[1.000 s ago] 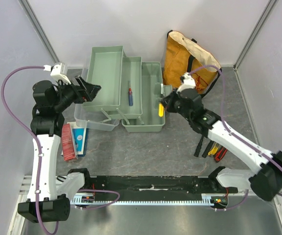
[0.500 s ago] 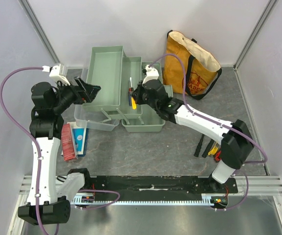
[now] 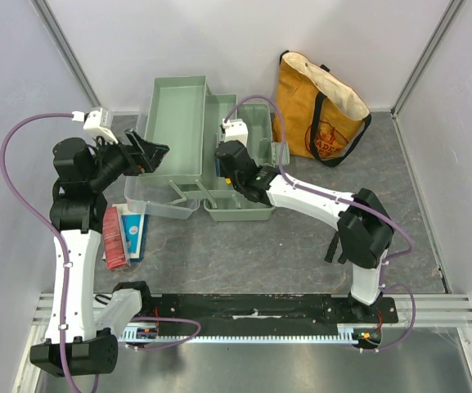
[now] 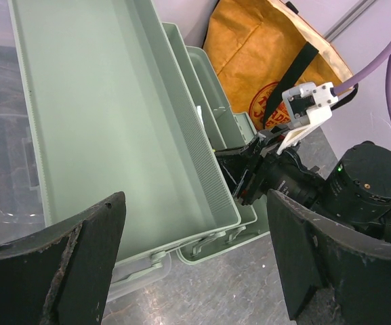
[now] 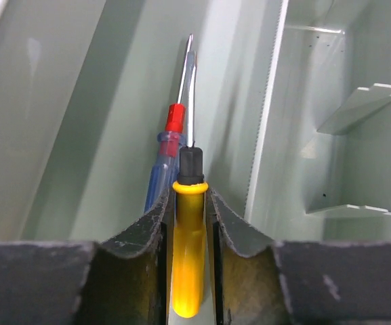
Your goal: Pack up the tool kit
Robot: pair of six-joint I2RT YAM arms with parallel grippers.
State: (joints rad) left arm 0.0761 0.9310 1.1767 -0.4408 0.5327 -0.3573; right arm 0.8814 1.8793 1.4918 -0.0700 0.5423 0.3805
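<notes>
"Right hand [image 5: 190,200] had swung left, over the toolbox [image 3: 174,123]. How far along?"

"Left hand [image 3: 147,152] hung wide open and empty at the toolbox's left edge. Inside it, the right fingers hugged the yellow-handled screwdriver [image 5: 190,264] beside the red-and-blue screwdriver [image 5: 162,169]; gripping or releasing, I couldn't tell. Right of the toolbox, a black-handled tool [image 3: 331,246] lay unpacked on the tabletop [image 3: 244,246]."

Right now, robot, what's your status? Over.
Left hand open, empty. Right hand straddles yellow screwdriver in toolbox tray, grip unclear. Red-and-blue screwdriver alongside.

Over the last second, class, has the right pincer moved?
Yes: the right pincer, gripping the yellow screwdriver, swung left across the toolbox, away from the tote bag.
</notes>
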